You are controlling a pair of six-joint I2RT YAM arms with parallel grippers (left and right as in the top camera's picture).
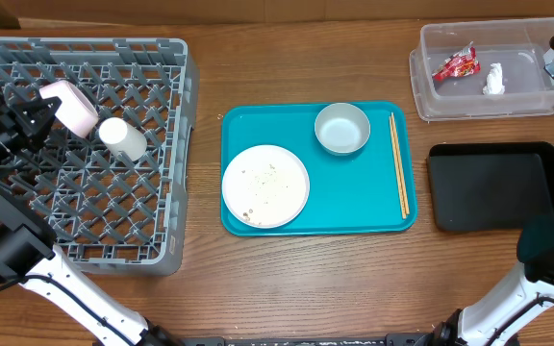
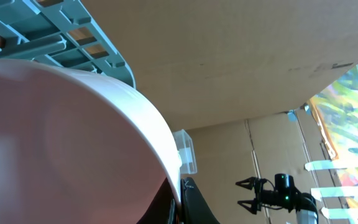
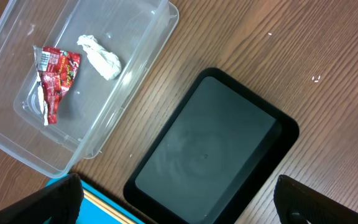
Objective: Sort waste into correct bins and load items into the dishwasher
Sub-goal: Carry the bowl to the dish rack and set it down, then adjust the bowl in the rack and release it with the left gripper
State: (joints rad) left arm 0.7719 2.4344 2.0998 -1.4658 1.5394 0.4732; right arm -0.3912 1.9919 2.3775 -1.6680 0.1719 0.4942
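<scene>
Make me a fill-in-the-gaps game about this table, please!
1. The ___ wrapper lies in the clear tub.
2. The chopsticks lie on the ___ tray.
3. The small dish is held by the ___ gripper.
Missing words: red, teal, left.

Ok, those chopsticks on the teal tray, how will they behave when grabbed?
The chopsticks look thin and stiff, so probably light but hard to pinch off the flat teal tray. They lie side by side, so one may roll or slip free. The smooth tray likely lets them slide if nudged.
</scene>
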